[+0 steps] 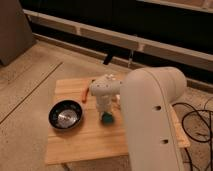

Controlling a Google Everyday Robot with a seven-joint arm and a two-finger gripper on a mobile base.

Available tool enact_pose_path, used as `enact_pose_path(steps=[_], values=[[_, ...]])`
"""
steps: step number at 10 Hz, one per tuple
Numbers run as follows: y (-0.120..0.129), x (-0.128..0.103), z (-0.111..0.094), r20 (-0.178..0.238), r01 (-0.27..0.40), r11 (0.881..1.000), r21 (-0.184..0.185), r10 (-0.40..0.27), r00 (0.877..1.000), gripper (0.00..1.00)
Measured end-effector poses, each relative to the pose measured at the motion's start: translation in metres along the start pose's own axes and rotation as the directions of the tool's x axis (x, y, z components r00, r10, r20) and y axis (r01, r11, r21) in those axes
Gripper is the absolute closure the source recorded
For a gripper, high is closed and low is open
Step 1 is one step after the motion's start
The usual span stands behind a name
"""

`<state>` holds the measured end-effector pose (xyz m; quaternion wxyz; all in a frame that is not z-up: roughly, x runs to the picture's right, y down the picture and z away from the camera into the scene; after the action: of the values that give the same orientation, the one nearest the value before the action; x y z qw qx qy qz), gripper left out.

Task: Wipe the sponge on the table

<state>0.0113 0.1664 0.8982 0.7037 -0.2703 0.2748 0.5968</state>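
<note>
The teal-green sponge (107, 119) lies on the light-brown wooden table (85, 140), near its middle. My gripper (105, 113) points straight down onto the sponge and is shut on it, with the white wrist (103, 90) above. The sponge's top is hidden by the gripper. My bulky white arm (150, 120) fills the right foreground and hides the right part of the table.
A black bowl (66, 114) with a shiny inside stands on the table left of the sponge. A small orange object (85, 94) lies behind the bowl. Black cables (199, 120) run over the speckled floor at the right. A dark wall with a rail runs along the back.
</note>
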Motion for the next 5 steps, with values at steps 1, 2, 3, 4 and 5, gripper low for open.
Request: enact_pose_path(steps=[1,2,3,4,5], values=[[-0.008,-0.004,-0.003,0.008,-0.011,1.0,0.004,0.011,1.0,1.0],[-0.014,-0.008,-0.004,0.012,-0.016,1.0,0.009,0.016,1.0,1.0],[-0.017,-0.012,-0.005,0.013,-0.015,1.0,0.013,0.015,1.0,1.0],[-0.02,-0.021,-0.006,0.018,-0.005,1.0,0.018,0.004,1.0,1.0],[-0.019,-0.026,-0.006,0.021,0.002,1.0,0.02,-0.003,1.0,1.0]])
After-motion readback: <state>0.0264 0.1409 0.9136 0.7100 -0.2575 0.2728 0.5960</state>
